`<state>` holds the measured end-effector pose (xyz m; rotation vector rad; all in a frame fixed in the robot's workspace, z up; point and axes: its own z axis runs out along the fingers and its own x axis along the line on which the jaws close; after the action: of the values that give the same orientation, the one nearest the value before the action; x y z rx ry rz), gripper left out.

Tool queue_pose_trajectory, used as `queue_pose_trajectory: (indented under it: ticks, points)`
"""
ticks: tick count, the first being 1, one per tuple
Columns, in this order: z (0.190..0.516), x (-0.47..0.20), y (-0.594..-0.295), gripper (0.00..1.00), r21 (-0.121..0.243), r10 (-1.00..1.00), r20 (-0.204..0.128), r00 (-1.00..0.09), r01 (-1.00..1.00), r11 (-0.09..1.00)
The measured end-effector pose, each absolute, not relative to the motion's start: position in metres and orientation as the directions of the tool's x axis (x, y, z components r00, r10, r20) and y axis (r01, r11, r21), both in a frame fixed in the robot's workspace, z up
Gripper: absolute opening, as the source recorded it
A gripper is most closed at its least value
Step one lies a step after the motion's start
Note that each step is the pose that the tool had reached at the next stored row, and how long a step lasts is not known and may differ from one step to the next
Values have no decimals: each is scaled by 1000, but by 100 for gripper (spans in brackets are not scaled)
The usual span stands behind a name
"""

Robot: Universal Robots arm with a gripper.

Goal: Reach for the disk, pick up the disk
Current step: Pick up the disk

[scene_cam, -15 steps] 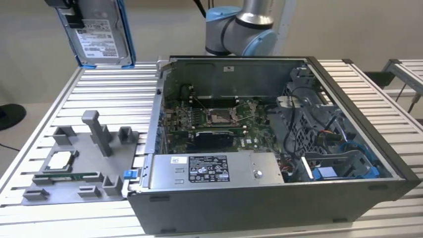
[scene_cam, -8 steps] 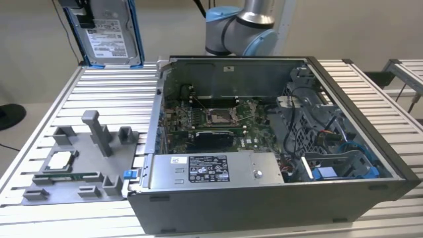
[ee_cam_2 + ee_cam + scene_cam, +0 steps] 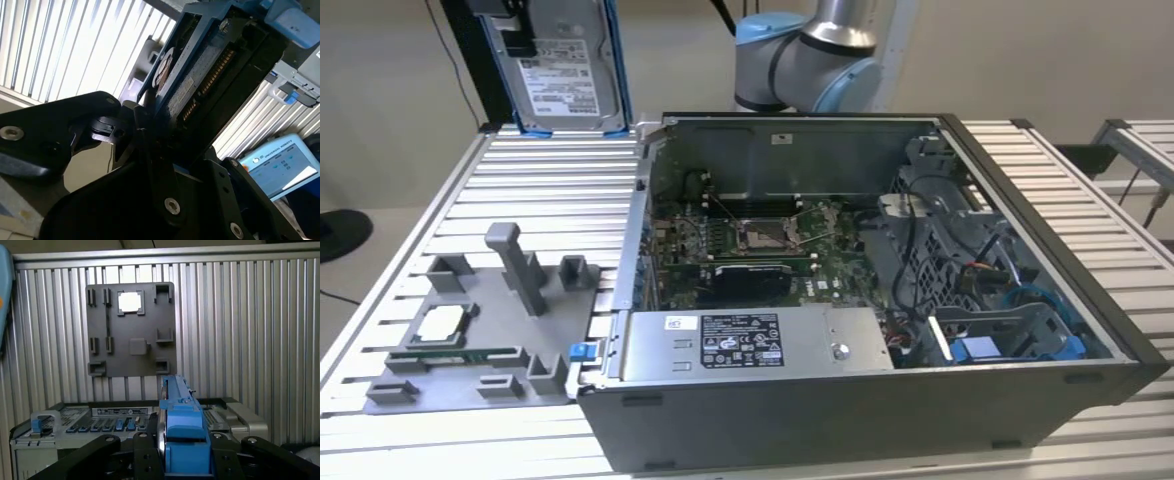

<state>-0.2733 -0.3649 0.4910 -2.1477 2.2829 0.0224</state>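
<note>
Exterior view: disk (image 3: pixel 568 80) aloft, upright; gripper (image 3: pixel 184 462) clamped across its broad faces (first wrist view). Prob. stiff, heavyish, shock-sensitive; you hold it by the faces.

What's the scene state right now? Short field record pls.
hand: shut on the disk
disk: upright, printed label facing the exterior camera, blue bracket around it, held above the slatted table
computer case: open, on the table, towards the exterior view's right
fixture tray: grey, on the table at the exterior view's left of the case
chip: small, square, seated in the tray
</note>
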Motion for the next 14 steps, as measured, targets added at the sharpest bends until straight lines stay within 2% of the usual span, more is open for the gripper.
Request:
queue_pose_trajectory:
  ticks: [14]
  points:
    - [491, -233, -365, 0, 8, -998, -15, -61, -998, 61]
